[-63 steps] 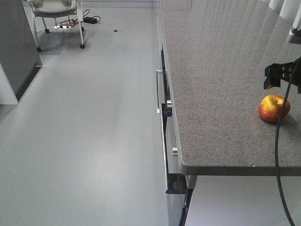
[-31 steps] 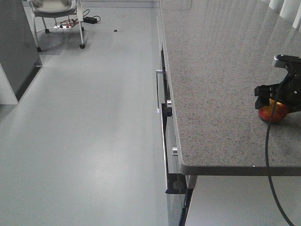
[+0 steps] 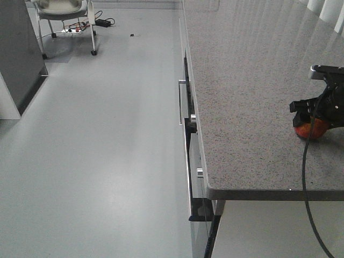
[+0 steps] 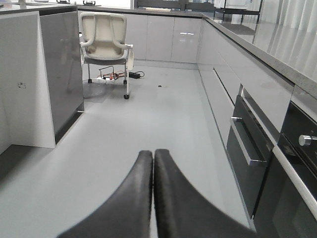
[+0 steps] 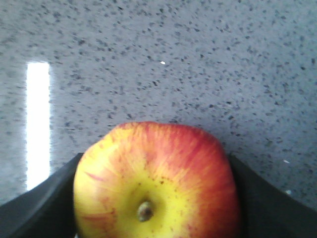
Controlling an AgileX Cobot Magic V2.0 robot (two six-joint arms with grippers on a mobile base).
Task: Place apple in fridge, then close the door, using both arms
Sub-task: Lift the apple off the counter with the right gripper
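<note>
The apple (image 5: 156,183) sits stem-up on the worktop (image 3: 242,80), the right pincer (image 3: 312,115) clamped on its flanks. The left pincer (image 4: 153,198) is pressed together above the floor (image 4: 163,124).

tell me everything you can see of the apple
The apple is round and glossy, red streaked over yellow, with a brown stem pit facing the wrist camera. It sits on the speckled grey counter, between the right gripper and its dark fingers; whether they press it is unclear.
</note>
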